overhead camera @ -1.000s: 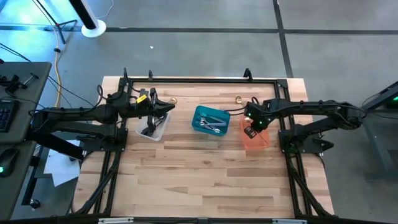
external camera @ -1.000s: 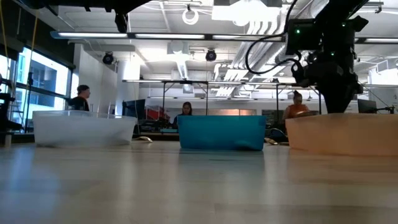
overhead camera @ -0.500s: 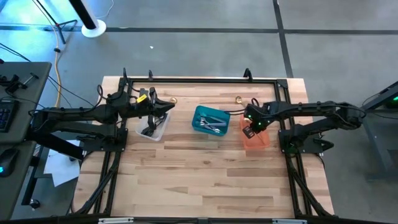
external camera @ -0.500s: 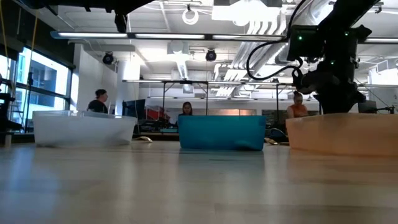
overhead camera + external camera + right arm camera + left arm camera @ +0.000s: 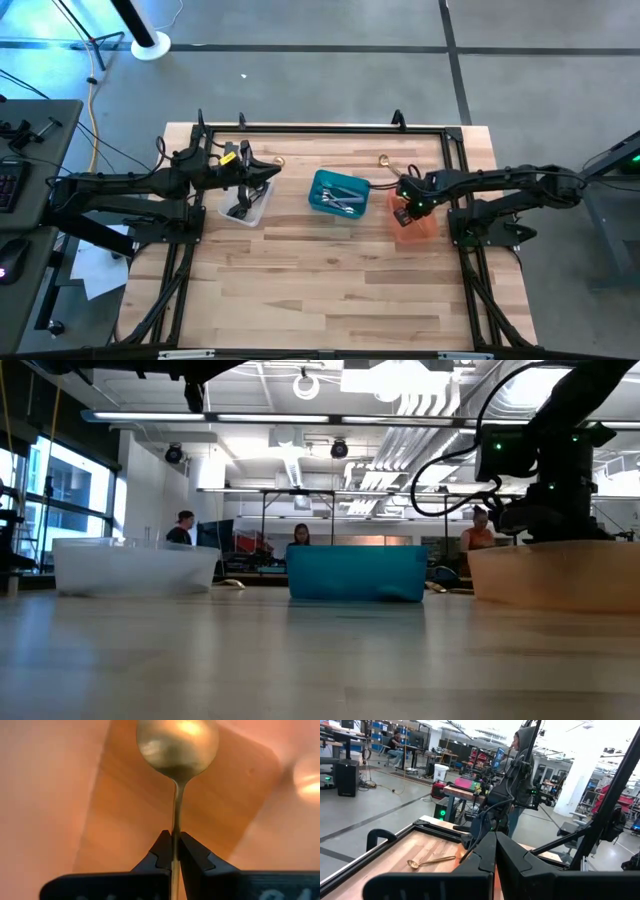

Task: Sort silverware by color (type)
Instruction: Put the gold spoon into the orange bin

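Right gripper [image 5: 174,851]: a gold spoon [image 5: 177,742] is being pinched by its handle, bowl down inside the orange bin [image 5: 414,219].
Left gripper [image 5: 268,176]: is being held clenched, empty, above the clear bin [image 5: 245,204].

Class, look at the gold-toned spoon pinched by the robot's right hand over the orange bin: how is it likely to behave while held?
The gold-toned metal spoon looks stiff: its thin handle stays straight out from the right hand. It probably weighs little, being so slender. Its shiny surface and the narrow pinch on the handle suggest it could pivot or slip above the orange plastic bin.
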Tool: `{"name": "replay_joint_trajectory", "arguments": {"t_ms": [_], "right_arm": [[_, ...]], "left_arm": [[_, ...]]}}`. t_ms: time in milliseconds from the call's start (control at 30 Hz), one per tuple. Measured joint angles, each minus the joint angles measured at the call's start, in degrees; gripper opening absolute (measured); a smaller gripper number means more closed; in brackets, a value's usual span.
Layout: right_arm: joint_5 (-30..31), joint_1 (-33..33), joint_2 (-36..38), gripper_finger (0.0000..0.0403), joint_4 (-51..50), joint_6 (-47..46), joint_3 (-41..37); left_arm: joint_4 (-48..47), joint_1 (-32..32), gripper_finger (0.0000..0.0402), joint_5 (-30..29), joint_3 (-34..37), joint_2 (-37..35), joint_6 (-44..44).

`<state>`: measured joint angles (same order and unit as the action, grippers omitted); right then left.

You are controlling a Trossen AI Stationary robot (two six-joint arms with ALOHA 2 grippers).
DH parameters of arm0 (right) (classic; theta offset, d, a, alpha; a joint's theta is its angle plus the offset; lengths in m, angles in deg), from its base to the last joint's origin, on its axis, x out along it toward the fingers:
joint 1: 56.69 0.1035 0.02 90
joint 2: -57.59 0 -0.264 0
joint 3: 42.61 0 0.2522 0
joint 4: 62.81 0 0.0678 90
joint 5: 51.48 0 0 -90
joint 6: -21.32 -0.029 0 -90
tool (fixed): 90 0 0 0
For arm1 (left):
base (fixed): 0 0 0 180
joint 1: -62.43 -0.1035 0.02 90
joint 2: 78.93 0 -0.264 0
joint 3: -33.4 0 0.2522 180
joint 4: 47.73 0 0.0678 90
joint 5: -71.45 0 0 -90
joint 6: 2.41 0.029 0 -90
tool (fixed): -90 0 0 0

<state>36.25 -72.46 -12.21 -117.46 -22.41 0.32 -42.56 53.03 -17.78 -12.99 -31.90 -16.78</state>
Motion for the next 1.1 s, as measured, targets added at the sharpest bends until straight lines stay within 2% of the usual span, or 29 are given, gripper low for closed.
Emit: {"name": "replay_joint_trajectory", "arguments": {"t_ms": [467,800,933,1100], "right_arm": [[0.2,0.0,0.0,0.0012,0.0,-1.1,-0.1],[0.3,0.0,0.0,0.0034,-0.1,-1.3,-0.1],[-0.4,0.0,0.0,0.0058,-0.1,-1.0,-0.1],[-0.4,0.0,0.0,0.0108,-0.9,-0.9,-0.1]], "left_arm": [[0.0,0.0,0.0000,0.0,0.0,0.0,0.0],[0.0,0.0,0.0000,0.0,0.0,0.0,0.0],[0.0,0.0,0.0000,0.0,0.0,0.0,0.0],[0.0,0.0,0.0000,0.0,0.0,0.0,0.0]]}}
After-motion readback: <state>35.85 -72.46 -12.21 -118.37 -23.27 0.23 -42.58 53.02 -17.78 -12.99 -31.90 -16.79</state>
